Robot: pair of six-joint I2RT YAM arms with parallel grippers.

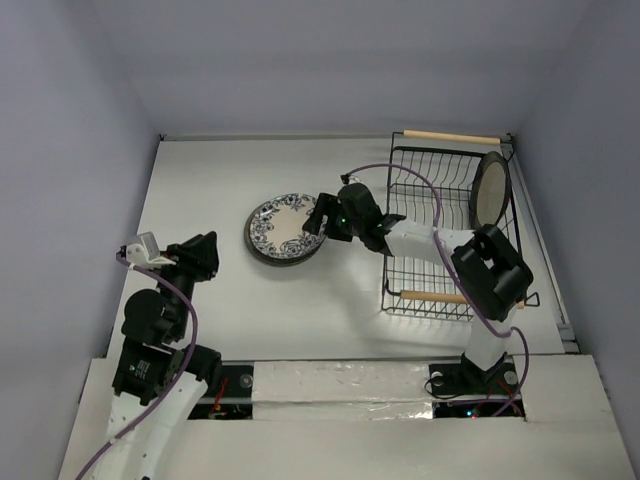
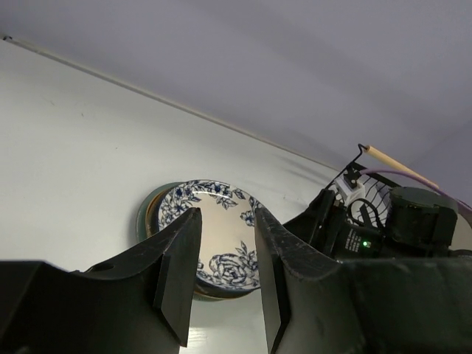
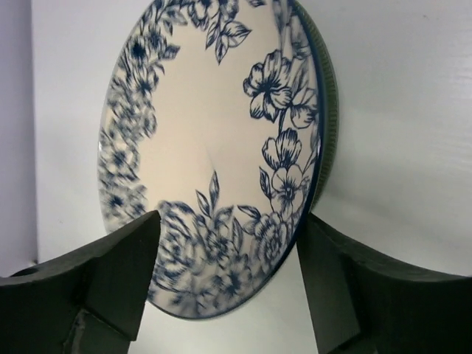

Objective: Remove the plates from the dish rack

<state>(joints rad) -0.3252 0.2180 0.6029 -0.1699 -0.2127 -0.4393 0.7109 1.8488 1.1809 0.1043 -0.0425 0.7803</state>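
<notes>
Right pincer: my right pincer [image 3: 227, 234] stands wide open with a black finger on either side of the near edge of the white round plate with blue flowers [image 3: 214, 147]. It grips nothing.
Left pincer: my left pincer [image 2: 226, 215] is partly open, a narrow gap between the fingers, with nothing in it. It points toward the same plate.
Right arm: my right arm [image 1: 430, 240] reaches left from its base, over the middle of the rack's left side, wrist lowered to the plate's right edge.
Left arm: my left arm [image 1: 150, 320] is folded at the table's left side, well apart from the plate.
Room: the white table [image 1: 200, 190] lies bare to the left of and behind the plate. Pale walls close it in at the back and sides.
Stack: the flowered plate lies flat on top, with a teal plate [image 2: 144, 214] showing beneath it.
Rack: the black wire dish rack [image 1: 445, 150], with light wooden rod handles, holds one dark-brown-rimmed plate with cream centre [image 1: 489, 188], upright at its far right end.
</notes>
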